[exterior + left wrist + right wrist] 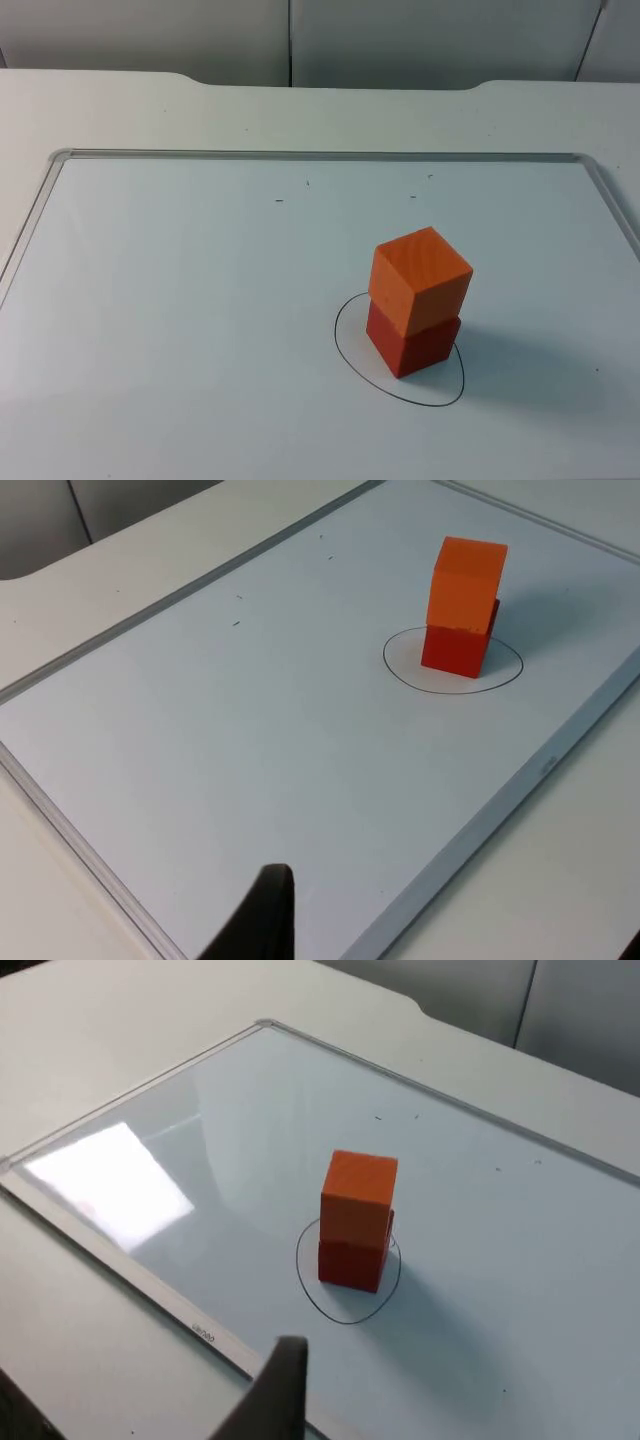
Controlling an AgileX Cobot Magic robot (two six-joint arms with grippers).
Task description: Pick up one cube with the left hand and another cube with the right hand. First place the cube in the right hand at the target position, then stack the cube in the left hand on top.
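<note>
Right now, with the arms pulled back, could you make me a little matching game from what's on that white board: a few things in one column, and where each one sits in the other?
Things:
1. orange cube
2. red cube
3. drawn circle
4. whiteboard

Places:
A. lying flat on the table
B. on the board, inside the pen line
C. on top of the other block
D. drawn on the board around the stack

Pairs: 1-C, 2-B, 3-D, 4-A

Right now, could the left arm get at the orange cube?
Probably yes: the orange cube sits exposed atop the red cube, nothing stands between it and the left tool's fingertip, and the whiteboard around it is bare.
</note>
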